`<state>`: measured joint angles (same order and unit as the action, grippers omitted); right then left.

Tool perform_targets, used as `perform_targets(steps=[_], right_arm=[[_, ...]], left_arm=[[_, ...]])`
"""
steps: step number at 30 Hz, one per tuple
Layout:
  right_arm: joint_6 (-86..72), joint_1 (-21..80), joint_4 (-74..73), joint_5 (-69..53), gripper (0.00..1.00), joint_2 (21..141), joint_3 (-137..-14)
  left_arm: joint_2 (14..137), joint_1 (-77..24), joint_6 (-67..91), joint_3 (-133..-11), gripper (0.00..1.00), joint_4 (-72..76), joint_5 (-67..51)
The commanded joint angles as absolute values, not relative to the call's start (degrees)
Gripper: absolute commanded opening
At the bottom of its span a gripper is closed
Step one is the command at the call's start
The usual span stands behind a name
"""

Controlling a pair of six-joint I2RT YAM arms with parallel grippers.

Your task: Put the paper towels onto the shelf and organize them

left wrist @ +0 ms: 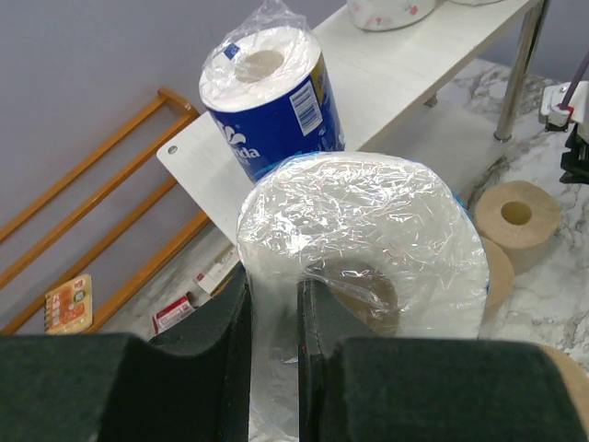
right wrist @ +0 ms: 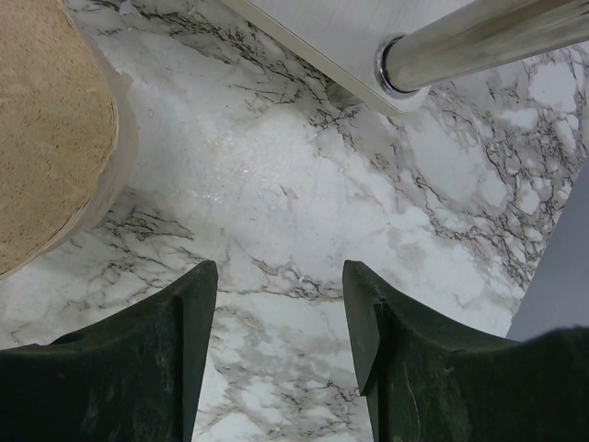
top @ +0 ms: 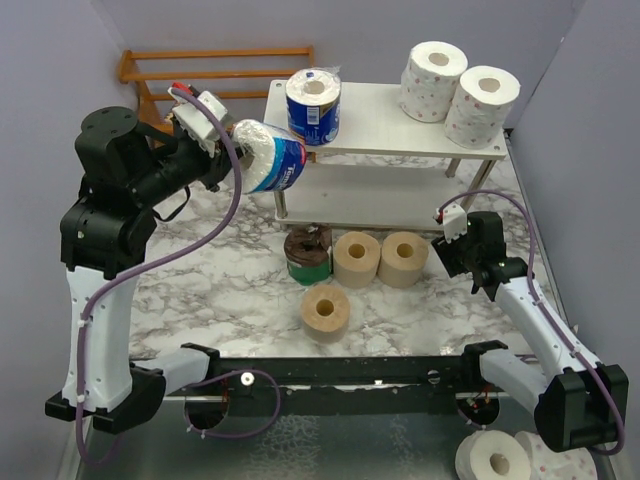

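While the left tool (left wrist: 273, 296) pinches the blue-wrapped roll (top: 272, 155) by its wall beside the core, that roll hangs just off the left end of the shelf (top: 390, 125). Light, squashy, slick film, I'd judge, so that wall grip suits it. Over on the right, the right tool (right wrist: 281, 304) gapes wide, empty, above the tabletop (right wrist: 276, 184).

Top view: two white rolls (top: 497, 462) at near right, cut by bottom edge.
Left wrist view: wrapped roll (left wrist: 363, 230), lower part hidden behind left hand (left wrist: 273, 313) fingers (left wrist: 221, 331). Dotted roll (left wrist: 391, 11) cut by top edge. Card (left wrist: 69, 304) beside orange rack (left wrist: 110, 140), print too small to read.
Right wrist view: tan roll (right wrist: 46, 129) cut by left edge.
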<state>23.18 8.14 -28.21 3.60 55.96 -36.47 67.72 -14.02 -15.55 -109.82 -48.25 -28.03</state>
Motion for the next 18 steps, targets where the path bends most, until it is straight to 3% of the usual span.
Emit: perform_targets(steps=[1, 7, 18], right_arm=[[22.92, 7.91, -26.1, 4.57, 0.57, 55.47, -36.03], [22.87, 7.91, -26.12, 4.57, 0.57, 55.31, -35.97], [22.81, 7.83, -25.87, 4.83, 0.57, 55.87, -35.83]], left_arm=[[70.92, -14.15, -14.77, -110.22, 0.0, -48.92, -20.75], [72.59, -14.14, -3.23, -110.43, 0.0, -41.59, -13.65], [83.58, -14.08, 1.15, -128.18, 0.0, -40.66, -6.71]])
